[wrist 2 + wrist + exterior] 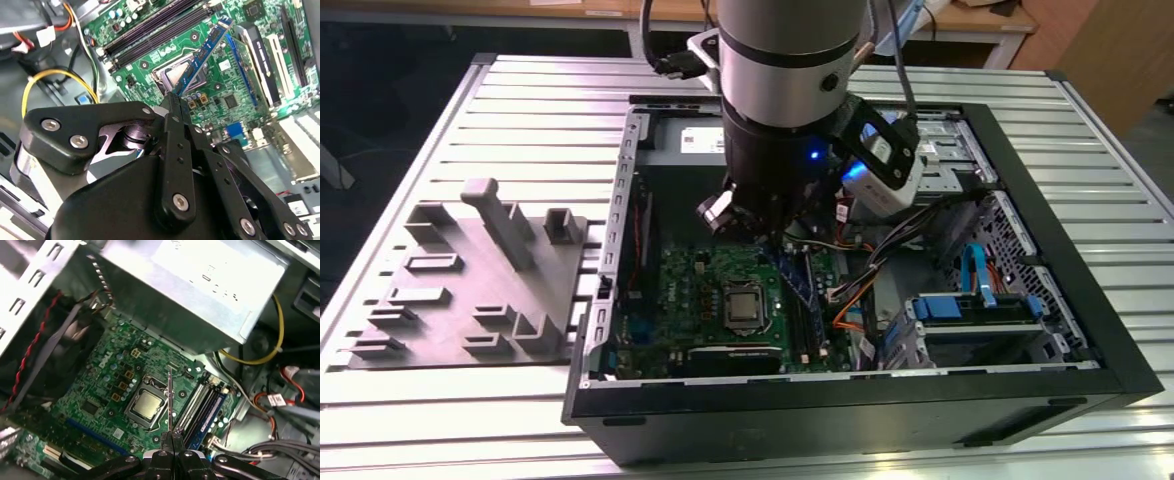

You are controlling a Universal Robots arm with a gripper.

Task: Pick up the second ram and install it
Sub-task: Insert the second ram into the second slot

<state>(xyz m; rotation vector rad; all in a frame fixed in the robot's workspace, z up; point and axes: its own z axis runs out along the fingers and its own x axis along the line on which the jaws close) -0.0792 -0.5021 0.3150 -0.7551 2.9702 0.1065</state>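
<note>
Now the hand is shut tight on the second ram, pinching one end of the thin blue-green stick between its two black fingers. In the second wrist view the stick pokes out from the fingertips and crosses over the silver processor chip in the middle of the green motherboard. In the first wrist view the same stick is seen from its thin edge, like a line, and it runs from the hand past the side of the processor chip that faces the long black slots. The stick is not in a slot; it is held up over the board, between the processor chip and the slots. One slot further from the processor chip looks blue, but I cannot tell what is in it. A big silver box sits beyond the processor chip, and a yellow wire curls out past the slots. In the exterior view the arm reaches down into the open black computer case, and the hand hangs just above the processor chip. The case lies on a ribbed metal worktop. A grey holder block rests on the worktop, well apart from the processor chip, towards the exterior view's left.
</note>
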